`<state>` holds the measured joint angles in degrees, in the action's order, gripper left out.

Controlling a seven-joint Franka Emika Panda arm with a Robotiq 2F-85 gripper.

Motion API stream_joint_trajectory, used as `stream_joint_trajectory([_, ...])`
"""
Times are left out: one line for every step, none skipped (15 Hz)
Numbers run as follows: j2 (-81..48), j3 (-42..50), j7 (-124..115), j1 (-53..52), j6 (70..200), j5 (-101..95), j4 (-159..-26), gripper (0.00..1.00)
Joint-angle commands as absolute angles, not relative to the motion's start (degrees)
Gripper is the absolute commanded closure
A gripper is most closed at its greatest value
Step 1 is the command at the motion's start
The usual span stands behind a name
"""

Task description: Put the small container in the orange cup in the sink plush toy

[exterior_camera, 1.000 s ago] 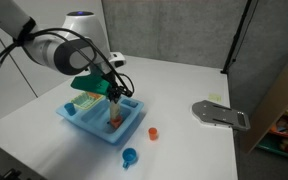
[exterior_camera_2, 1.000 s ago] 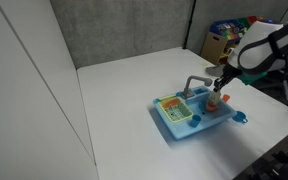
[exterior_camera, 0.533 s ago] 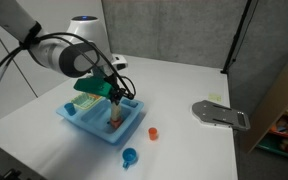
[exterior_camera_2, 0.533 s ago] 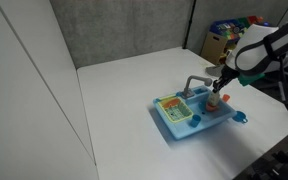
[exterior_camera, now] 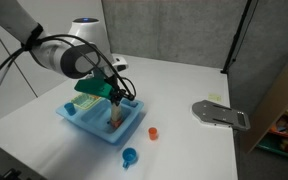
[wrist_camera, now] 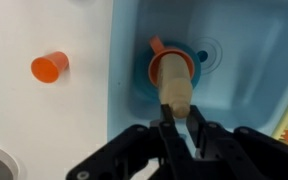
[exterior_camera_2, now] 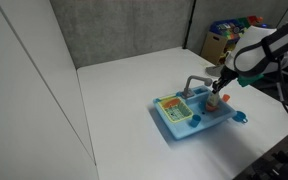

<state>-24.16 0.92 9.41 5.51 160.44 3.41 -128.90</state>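
The claw (wrist_camera: pixel 181 128) comes in from the bottom edge of the wrist view, and its two dark fingers stand close together on the near end of the small container (wrist_camera: pixel 173 80); I judge it is gripped, not merely touched, because the cream piece hangs straight between them. The grip is at one end so that the far end stays free to go into the cup.

The container sits in the middle of the wrist view, directly over the orange cup (wrist_camera: pixel 156 47), of which only a red-orange edge shows around and above it; whether its tip is already inside the cup or only above the mouth, I cannot tell. The cup stands upright in the basin of the sink (wrist_camera: pixel 254 95), just left of the drain (wrist_camera: pixel 206 55); upright, it can receive the piece from above.

In an exterior view the arm reaches down over the blue sink (exterior_camera: pixel 92 130), near the frame centre; a little orange cup (exterior_camera: pixel 153 131) and a blue cup (exterior_camera: pixel 130 156) stand outside it on the white table, apart from the work.

To my eye the placing is nearly done; opening the fingers is what remains.
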Motion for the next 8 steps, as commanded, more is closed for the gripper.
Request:
stream_joint_trajectory([-24.86, 0.76, 8.4, 5.96, 158.68, 2.89, -127.33, 0.7])
stream_joint_trajectory([-24.85, 0.76, 8.41, 5.96, 158.72, 2.89, -127.38, 0.55])
stream_joint_trajectory([-24.83, 0.75, 8.43, 5.97, 158.71, 2.88, -127.44, 0.47])
stream_joint_trajectory([-24.81, 0.73, 8.44, 5.98, 158.73, 2.9, -127.48, 0.4])
stream_joint_trajectory([-24.75, 0.7, 8.49, 6.01, 158.72, 2.92, -127.56, 0.31])
stream_joint_trajectory([-24.72, 0.68, 8.52, 6.03, 158.75, 2.93, -127.61, 0.23])
stream_joint_trajectory([-24.69, 0.64, 8.57, 6.06, 158.76, 2.95, -127.65, 0.16])
stream_joint_trajectory([-24.65, 0.65, 8.58, 6.06, 158.77, 2.94, -127.7, 0.08])
